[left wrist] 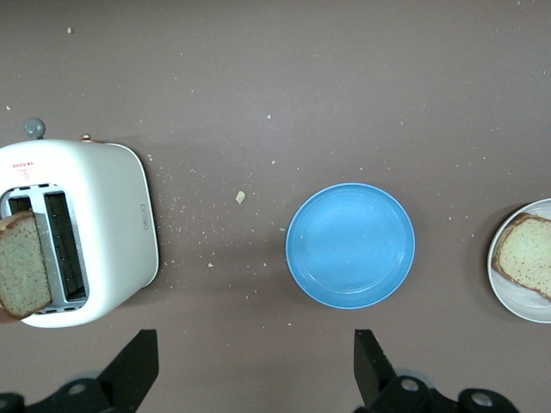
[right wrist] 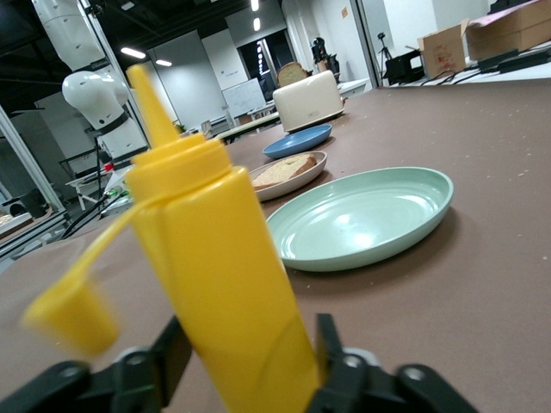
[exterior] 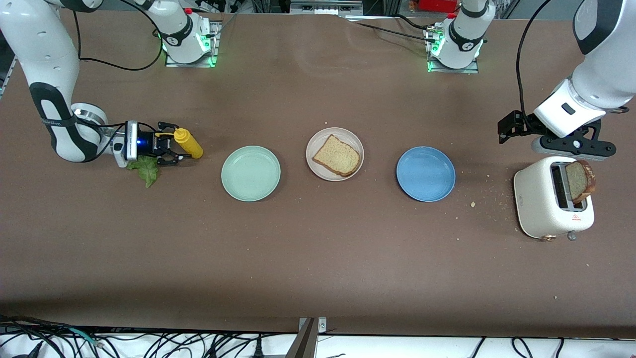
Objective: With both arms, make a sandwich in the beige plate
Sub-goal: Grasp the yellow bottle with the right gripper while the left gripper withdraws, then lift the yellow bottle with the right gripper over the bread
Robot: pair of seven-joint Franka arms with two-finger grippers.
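Observation:
The beige plate [exterior: 318, 144] lies mid-table with one bread slice [exterior: 337, 155] on it. A second bread slice [exterior: 579, 180] stands in a slot of the white toaster [exterior: 546, 199] at the left arm's end. A green lettuce leaf [exterior: 145, 169] lies on the table at the right arm's end, just under the right wrist. My right gripper [exterior: 180, 144] is low there, its fingers [right wrist: 340, 366] closing around a yellow squeeze bottle [right wrist: 228, 284], which tilts. My left gripper [left wrist: 258, 361] hangs open and empty over the table beside the toaster [left wrist: 112, 224].
A mint-green plate [exterior: 251, 173] lies between the bottle and the beige plate. A blue plate [exterior: 426, 174] lies between the beige plate and the toaster. Crumbs are scattered around the toaster. Both plates hold nothing.

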